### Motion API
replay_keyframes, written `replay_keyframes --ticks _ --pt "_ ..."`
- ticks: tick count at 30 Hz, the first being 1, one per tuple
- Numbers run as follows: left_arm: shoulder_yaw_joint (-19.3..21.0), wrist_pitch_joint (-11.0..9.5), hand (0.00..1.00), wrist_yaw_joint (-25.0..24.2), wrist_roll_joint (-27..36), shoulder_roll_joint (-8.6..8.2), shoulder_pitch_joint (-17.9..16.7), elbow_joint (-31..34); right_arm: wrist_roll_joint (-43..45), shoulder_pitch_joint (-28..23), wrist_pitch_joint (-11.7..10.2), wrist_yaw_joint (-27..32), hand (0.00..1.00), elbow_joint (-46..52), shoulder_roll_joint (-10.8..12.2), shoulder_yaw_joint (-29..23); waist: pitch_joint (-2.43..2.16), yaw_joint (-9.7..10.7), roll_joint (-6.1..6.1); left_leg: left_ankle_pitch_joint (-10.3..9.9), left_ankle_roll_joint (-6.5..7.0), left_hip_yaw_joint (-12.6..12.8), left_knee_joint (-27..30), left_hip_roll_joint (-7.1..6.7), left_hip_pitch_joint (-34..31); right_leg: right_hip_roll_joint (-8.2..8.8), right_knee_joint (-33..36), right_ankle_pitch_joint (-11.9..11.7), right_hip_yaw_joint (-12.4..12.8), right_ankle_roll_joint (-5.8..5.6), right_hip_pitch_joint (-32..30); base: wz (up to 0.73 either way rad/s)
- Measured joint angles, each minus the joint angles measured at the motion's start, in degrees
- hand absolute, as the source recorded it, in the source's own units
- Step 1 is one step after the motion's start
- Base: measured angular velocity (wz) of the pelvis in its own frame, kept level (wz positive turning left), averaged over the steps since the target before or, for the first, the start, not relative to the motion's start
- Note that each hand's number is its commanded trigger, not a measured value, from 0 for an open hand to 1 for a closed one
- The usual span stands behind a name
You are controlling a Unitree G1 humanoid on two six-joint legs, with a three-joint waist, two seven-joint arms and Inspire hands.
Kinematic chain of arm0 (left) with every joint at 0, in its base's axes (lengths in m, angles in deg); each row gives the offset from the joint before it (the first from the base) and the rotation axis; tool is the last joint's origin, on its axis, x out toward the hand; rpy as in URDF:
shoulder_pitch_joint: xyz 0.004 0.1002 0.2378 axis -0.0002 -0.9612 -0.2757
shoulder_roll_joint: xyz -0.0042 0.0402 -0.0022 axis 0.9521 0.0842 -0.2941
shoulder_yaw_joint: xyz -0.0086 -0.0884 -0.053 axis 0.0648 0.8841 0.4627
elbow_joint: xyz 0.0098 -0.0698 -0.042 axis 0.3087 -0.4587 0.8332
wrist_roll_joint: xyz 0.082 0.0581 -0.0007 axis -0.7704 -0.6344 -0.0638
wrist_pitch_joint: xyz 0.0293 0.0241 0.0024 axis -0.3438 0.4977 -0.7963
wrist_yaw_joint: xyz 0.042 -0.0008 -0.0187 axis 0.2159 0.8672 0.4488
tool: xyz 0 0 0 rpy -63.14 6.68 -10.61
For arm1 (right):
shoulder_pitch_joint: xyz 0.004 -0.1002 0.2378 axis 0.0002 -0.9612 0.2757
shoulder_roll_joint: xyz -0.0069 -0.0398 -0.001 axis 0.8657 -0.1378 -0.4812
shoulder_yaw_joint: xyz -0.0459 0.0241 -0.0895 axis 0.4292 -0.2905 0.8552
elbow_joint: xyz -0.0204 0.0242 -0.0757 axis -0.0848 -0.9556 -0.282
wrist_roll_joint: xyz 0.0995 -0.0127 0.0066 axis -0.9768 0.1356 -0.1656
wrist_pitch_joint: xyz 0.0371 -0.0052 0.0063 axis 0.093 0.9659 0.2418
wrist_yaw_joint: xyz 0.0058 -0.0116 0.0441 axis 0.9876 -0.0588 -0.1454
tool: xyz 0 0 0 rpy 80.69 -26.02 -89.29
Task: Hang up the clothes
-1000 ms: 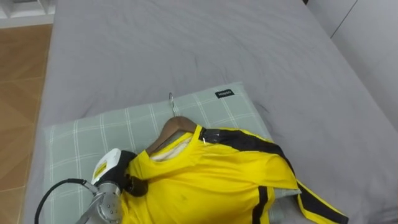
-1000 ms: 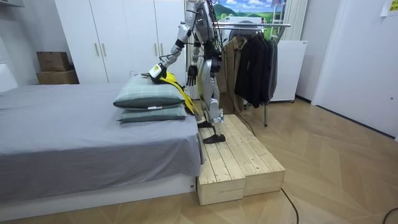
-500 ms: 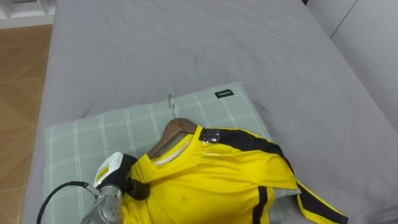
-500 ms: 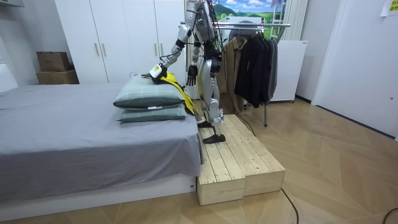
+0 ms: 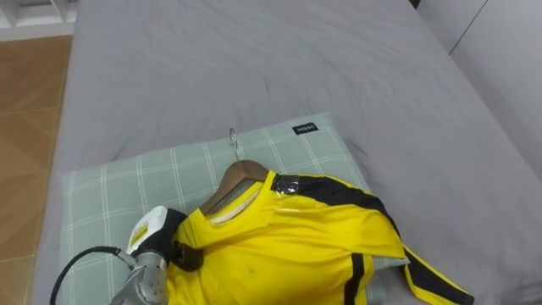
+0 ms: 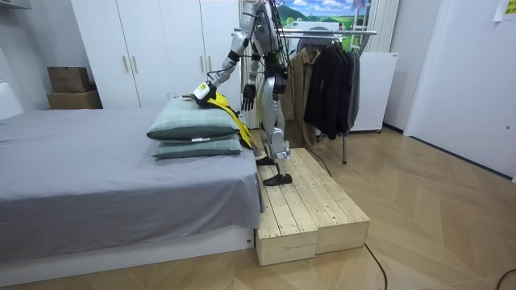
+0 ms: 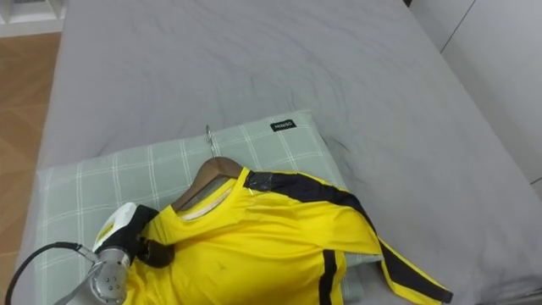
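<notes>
A yellow shirt (image 5: pixel 288 246) with black stripes lies on a wooden hanger (image 5: pixel 238 175). The hanger's metal hook (image 5: pixel 234 141) points away from me. Both rest on a green checked pillow (image 5: pixel 161 174), the top one of a stack of two on the grey bed (image 5: pixel 254 59). My left hand (image 5: pixel 181 252) lies at the shirt's left shoulder, tucked into the yellow cloth. In the room view I stand on a wooden platform (image 6: pixel 310 209) beside the bed, left arm stretched out to the shirt (image 6: pixel 226 110). My right hand (image 6: pixel 248 97) hangs at my side, fingers relaxed, holding nothing.
A clothes rail (image 6: pixel 334 32) with dark coats (image 6: pixel 329 80) stands behind me at the room view's right. White wardrobes (image 6: pixel 145 48) line the back wall. Wooden floor (image 5: pixel 25 110) runs along the bed's left side.
My left hand has closed at the shirt's shoulder. The shirt and the hanger lie as before.
</notes>
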State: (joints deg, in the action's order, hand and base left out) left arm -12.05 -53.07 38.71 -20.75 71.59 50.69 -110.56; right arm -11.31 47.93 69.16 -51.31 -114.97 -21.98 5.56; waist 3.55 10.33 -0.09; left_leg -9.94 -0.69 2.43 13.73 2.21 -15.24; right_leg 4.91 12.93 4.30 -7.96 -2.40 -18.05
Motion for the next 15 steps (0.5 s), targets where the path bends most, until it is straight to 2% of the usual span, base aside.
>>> replay_keyframes --ticks 6,8,11,12,13,15 --pt "0.21 -0.19 1.00 2.93 -2.30 0.03 0.00 0.28 -0.03 -0.44 -0.07 1.66 0.00 -0.16 -0.03 -0.08 -0.47 -1.59 -0.68 0.22 -0.12 0.00 -0.17 0.06 1.48 -0.05 -0.12 -0.04 0.08 0.06 1.39 0.00" --pt "0.87 -0.16 1.00 3.02 -4.95 0.10 -0.14 1.69 -0.05 -0.85 -0.22 1.64 0.00 -0.69 -0.17 -0.18 -0.75 -1.97 -0.87 0.22 -0.12 -0.02 -0.21 0.05 2.00 -0.05 -0.28 -0.04 0.00 0.07 1.97 0.00" --pt "1.45 -0.39 1.00 4.60 -7.84 0.36 -1.23 7.35 -0.35 -2.53 -0.49 1.59 0.00 -0.66 -0.31 -0.14 -0.98 -3.14 -0.88 0.23 -0.12 -0.31 -0.21 0.04 2.88 -0.05 -0.35 -0.07 -0.24 0.11 3.12 0.05" --pt "1.77 -0.52 1.00 5.85 -7.82 0.44 -2.40 9.46 -0.35 -3.43 -0.48 1.59 0.00 -0.61 -0.32 -0.15 -1.74 -3.27 -0.92 0.23 -0.13 -0.32 -0.21 0.03 3.10 -0.05 -0.36 -0.07 -0.24 0.11 3.42 0.00" --pt "2.20 -0.52 1.00 6.99 -7.86 0.63 -3.18 10.86 -0.32 -4.03 -0.47 1.61 0.00 -0.61 -0.35 -0.20 -2.30 -3.29 -0.94 0.24 -0.13 -0.32 -0.21 0.04 3.51 -0.05 -0.38 -0.07 -0.24 0.11 3.80 0.00" --pt "2.31 -0.51 1.00 8.69 -7.87 0.99 -4.10 12.30 -0.33 -4.91 -0.49 1.67 0.00 -0.63 -0.41 -0.66 -2.44 -3.28 -0.90 0.23 -0.13 -0.38 -0.24 0.04 4.94 -0.05 -0.49 -0.06 -0.30 0.11 5.32 0.02"
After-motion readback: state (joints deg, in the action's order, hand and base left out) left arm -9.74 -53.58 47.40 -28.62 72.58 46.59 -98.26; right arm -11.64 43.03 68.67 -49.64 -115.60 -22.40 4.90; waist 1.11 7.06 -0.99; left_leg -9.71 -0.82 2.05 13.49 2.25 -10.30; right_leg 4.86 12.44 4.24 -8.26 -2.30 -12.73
